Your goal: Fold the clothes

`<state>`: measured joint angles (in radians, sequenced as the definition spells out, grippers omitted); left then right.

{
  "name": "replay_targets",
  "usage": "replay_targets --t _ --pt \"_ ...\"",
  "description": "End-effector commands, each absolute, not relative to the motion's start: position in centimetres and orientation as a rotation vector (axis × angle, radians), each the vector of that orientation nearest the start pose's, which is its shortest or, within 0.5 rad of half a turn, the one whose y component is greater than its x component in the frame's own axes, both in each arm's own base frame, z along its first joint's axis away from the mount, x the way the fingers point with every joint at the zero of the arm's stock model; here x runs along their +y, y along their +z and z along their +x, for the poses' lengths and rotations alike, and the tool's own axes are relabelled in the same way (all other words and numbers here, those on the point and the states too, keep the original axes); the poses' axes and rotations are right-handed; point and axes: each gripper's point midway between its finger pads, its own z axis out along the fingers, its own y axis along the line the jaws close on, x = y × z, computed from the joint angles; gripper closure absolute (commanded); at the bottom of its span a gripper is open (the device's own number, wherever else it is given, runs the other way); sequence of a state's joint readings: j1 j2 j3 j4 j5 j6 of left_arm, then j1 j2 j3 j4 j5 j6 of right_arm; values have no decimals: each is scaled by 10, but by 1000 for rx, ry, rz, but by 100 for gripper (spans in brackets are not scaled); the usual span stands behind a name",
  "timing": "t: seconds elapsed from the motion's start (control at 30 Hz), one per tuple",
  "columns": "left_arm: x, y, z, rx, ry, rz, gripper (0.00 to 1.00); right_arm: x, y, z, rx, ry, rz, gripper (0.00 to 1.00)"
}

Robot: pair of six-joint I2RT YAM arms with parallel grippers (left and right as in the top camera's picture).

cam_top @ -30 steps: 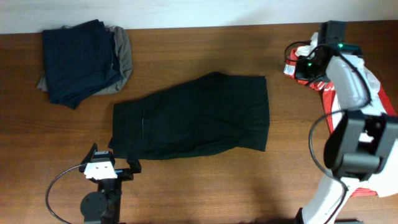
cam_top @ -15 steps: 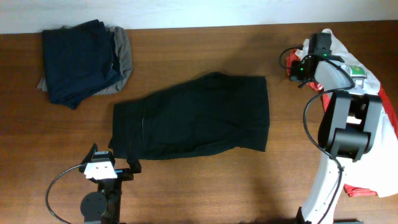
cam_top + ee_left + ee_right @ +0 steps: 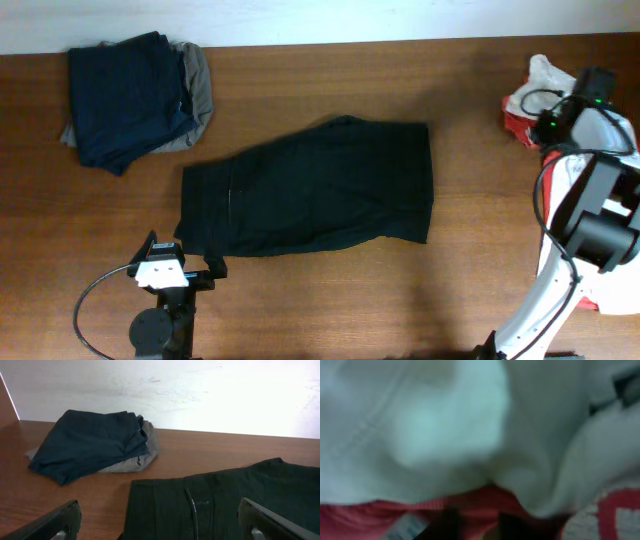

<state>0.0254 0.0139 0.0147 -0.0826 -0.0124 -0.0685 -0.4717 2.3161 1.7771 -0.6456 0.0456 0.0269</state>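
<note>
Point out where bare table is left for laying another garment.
Bare wood runs along the robot-side edge past the black shorts, and between them and the white-and-red garment. Crowded: the far left corner, taken by the folded pile.

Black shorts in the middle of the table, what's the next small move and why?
Probably bring the right gripper over to the right end of the black shorts. The shorts lie flat and unfolded, and that gripper is opening, against a white and red cloth.
</note>
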Motion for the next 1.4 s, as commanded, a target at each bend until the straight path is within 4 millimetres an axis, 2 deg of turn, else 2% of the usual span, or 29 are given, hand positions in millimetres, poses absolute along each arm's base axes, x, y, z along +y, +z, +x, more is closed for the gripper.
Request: replay_targets --t 0.0,0.03,0.07,0.17,0.23,0.3,0.37,0.43,0.53,0.73,0.8,0.97,1.23,1.37 --pt "9 156 246 1650 -7 -76 1 -262 53 473 2610 -134 775 43" --pt "9 156 246 1650 -7 -76 1 -256 70 476 2600 -85 760 2" --pt "9 156 246 1650 -7 -76 1 -249 92 480 2582 -26 738 1" --pt "9 156 246 1650 -7 -76 1 -233 126 483 2566 70 701 2" --pt "9 156 246 1651 -7 -76 1 -213 148 481 2576 172 672 2" --pt "9 156 246 1650 -7 -76 1 -187 157 477 2597 312 641 2" --pt "9 156 246 1650 -7 -76 1 -150 159 471 2631 525 605 1" --pt "9 156 246 1650 -7 -76 1 -115 152 459 2705 666 558 2" --pt "9 156 246 1650 -7 -76 1 -70 136 434 2872 729 452 2" --pt "9 156 246 1650 -7 -76 1 -14 100 396 3101 783 381 2" --pt "9 156 246 1650 -7 -76 1 -2 83 386 3154 783 357 2" --pt "9 156 246 1651 -7 -76 1 12 45 370 3204 792 328 2" --pt "9 156 246 1650 -7 -76 1 19 15 357 3220 796 311 0" --pt "9 156 246 1650 -7 -76 1 41 -1 348 3241 790 221 7"
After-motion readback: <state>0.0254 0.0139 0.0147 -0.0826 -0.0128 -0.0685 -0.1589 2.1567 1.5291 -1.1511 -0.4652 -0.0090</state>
